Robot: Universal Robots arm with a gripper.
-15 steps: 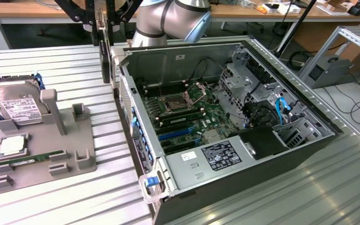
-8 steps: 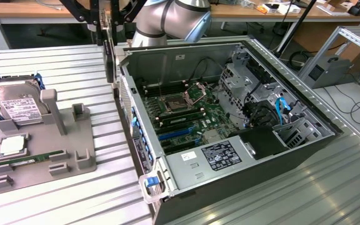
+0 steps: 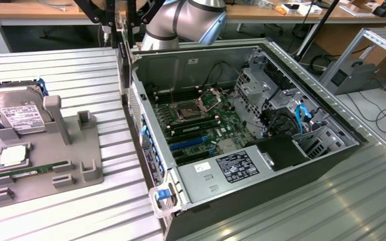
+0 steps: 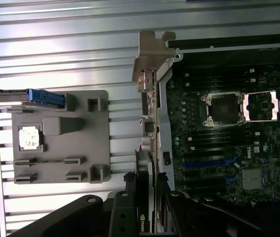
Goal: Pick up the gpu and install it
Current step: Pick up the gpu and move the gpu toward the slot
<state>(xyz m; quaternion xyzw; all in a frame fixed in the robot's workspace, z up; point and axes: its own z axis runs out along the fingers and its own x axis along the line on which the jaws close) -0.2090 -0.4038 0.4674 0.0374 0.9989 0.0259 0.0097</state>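
Watching for snag: gpu (image 4: 149,128) hangs edge-on above case wall (image 4: 163,98), short of blue slots (image 4: 204,163). We judge bracket (image 4: 150,54) could catch wall rim, or card could tilt in grip and miss slot. End effector (image 4: 147,200) clamps gpu's tail end, jaws narrow. Card juts straight out, bracket leading, beside motherboard (image 4: 219,148).

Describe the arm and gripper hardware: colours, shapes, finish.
The silver-grey round-jointed arm has smooth curved housings with a bluish-grey band at the joint. The black bar-linkage gripper is matte, with rounded links and visible pivot bolts. Its fingers are black and blocky.
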